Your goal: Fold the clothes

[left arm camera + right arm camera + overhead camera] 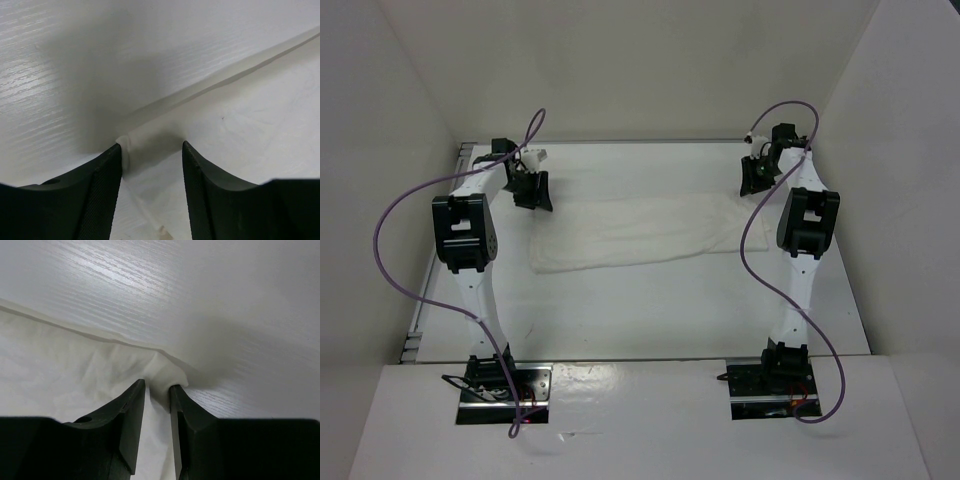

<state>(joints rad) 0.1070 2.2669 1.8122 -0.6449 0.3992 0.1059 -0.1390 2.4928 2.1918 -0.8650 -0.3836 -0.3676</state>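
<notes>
We see a thin, wrinkled white fabric garment [635, 232] lying flat as a wide band across the middle of the white wood-grain counter [670, 310], toward the far wall, its long edges running left to right. The left arm's black fingers [538, 192] are down at the garment's upper-left corner and the right arm's black fingers [752, 180] at its upper-right corner. In the left wrist view the fingers [102, 195] stand fairly wide, astride the corner of the cloth [240, 130]. The finger on the left of the frame touches a small rolled bump at the edge, while the other is apart from it. In the right wrist view the fingers [125, 420] are narrow, with a raised fold of the garment [75, 365] standing in the slim gap between them – whether they truly pinch it, we cannot tell. Bare counter [200, 290] fills the top of that frame.
</notes>
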